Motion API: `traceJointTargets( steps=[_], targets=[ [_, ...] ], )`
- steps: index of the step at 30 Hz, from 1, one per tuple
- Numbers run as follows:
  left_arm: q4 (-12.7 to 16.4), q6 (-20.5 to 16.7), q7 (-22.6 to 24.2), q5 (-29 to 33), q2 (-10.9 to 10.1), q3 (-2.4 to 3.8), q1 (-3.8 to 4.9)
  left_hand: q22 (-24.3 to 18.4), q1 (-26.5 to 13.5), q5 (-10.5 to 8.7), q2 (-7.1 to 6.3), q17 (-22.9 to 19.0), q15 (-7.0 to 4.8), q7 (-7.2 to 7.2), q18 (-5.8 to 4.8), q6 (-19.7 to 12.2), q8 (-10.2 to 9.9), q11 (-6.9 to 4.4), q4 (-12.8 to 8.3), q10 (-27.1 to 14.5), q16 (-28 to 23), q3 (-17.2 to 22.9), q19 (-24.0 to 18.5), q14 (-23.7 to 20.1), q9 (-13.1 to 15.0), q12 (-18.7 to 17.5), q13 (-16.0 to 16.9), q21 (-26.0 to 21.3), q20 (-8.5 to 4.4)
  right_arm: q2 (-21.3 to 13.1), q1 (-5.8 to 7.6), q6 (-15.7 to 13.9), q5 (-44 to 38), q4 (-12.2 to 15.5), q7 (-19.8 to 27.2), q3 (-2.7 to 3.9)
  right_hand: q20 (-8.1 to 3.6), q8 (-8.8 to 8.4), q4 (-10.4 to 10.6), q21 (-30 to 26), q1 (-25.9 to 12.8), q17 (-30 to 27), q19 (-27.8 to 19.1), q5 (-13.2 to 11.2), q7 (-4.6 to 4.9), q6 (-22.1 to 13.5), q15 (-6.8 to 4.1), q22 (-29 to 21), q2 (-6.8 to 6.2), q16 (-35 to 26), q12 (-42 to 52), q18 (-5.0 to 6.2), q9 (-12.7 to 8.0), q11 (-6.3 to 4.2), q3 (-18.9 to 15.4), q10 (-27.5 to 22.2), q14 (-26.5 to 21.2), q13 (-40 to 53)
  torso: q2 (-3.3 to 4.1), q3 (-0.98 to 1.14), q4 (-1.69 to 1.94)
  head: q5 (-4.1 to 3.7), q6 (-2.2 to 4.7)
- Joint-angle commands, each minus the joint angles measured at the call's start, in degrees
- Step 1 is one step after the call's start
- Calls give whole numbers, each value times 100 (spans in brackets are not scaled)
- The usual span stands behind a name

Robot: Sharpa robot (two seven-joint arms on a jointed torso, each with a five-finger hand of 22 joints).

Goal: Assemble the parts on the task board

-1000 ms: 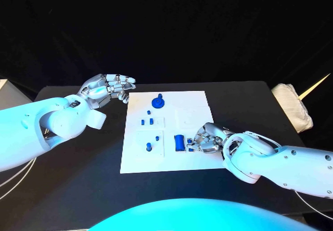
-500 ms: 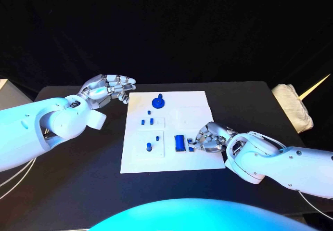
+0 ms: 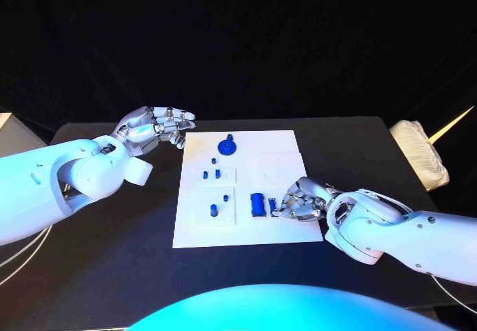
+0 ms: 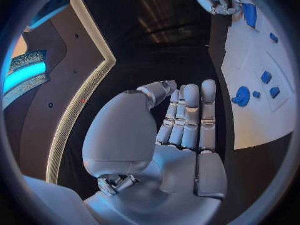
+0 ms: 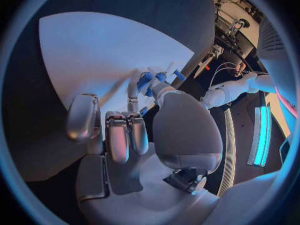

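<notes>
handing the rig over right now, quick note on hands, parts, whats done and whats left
Left hand: raised off the far left corner of the task board, fingers curled, holding nothing.
Right hand: low over the board's near right side, fingertips at the small blue pieces beside the blue cylinder; whether it grips one cannot be told.
Other parts: blue knob at the far end, small blue parts mid-board.
Done: unclear. Left: seat the loose pieces.
</notes>
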Motion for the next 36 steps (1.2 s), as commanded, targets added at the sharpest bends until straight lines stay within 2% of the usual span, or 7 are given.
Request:
traceJointTargets(
  steps=[1, 9, 18, 27, 31, 36],
  targets=[
    [9, 100, 21, -21, 4, 2, -9, 2, -21, -6, 55, -7, -6, 12, 90, -8, 40, -7, -5, -39, -31, 29, -38, -40, 5, 29, 6, 5, -20, 6, -7, 130, -75, -27, 24, 1, -11, 23, -6, -15, 41, 1509, 37, -30, 6, -42, -38, 209, 50, 33, 22, -101, 5, -38, -15, 596, 597, 1507, 1, -6, -2, 1, -1],
    [12, 101, 21, -22, 6, 2, -9, 2, -21, -6, 55, -7, -6, 12, 90, -8, 40, -7, -5, -39, -31, 29, -38, -40, 5, 29, 6, 5, -20, 118, -12, 253, -169, -120, -48, 1, -15, 22, -125, -20, 285, 1509, 40, -59, -9, -42, -47, 218, 37, 33, 22, -101, 3, -51, -12, 596, 597, 1507, 0, -4, -1, 2, -5],
    [16, 99, 17, -22, 3, 2, -9, 2, -21, -6, 55, -7, -6, 12, 90, -8, 40, -7, -5, -39, -31, 29, -38, -40, 5, 29, 6, 5, -20, 200, -21, -22, -371, -246, -174, 1, -19, 25, -152, 11, 389, 1509, 51, -116, -16, -20, -53, 240, 88, 33, 22, -106, -1, -58, 14, 596, 597, 1507, 3, -6, 7, 12, -3],
    [15, 102, 12, -22, 3, 2, -9, 2, -21, -6, 55, -7, -6, 12, 90, -8, 40, -7, -5, -39, -31, 29, -38, -40, 5, 29, 6, 5, -20, 185, -22, -132, -384, -238, -151, 2, -20, 24, -114, 1, 355, 1509, 51, -106, -11, -14, -52, 237, 104, 33, 22, -105, -4, -55, 2, 596, 597, 1507, -2, 1, -8, 24, -1],
    [8, 104, 14, -22, 9, 2, -9, 2, -21, -6, 55, -7, -6, 12, 90, -8, 40, -7, -5, -39, -31, 29, -38, -40, 5, 29, 6, 5, -20, 145, -21, -229, -249, -195, -12, 3, -19, 17, -64, -26, 312, 1509, 47, -68, -7, -18, -50, 229, 114, 33, 22, -101, -9, -51, -16, 596, 597, 1507, -9, 0, -7, 22, 10],
    [-23, 96, 40, -14, 32, 0, -12, 8, -26, -9, 60, -9, -4, 15, 89, -8, 42, -4, -13, -40, -33, 35, -38, -41, 5, 32, 6, 12, -20, 53, 26, -443, 331, -118, 537, 23, 12, -75, 66, -327, 221, 1509, -28, 9, 70, -178, -2, 105, 71, 33, -103, -60, -47, 13, -116, 546, 597, 1454, -36, -15, -11, 14, 36]
  ],
)
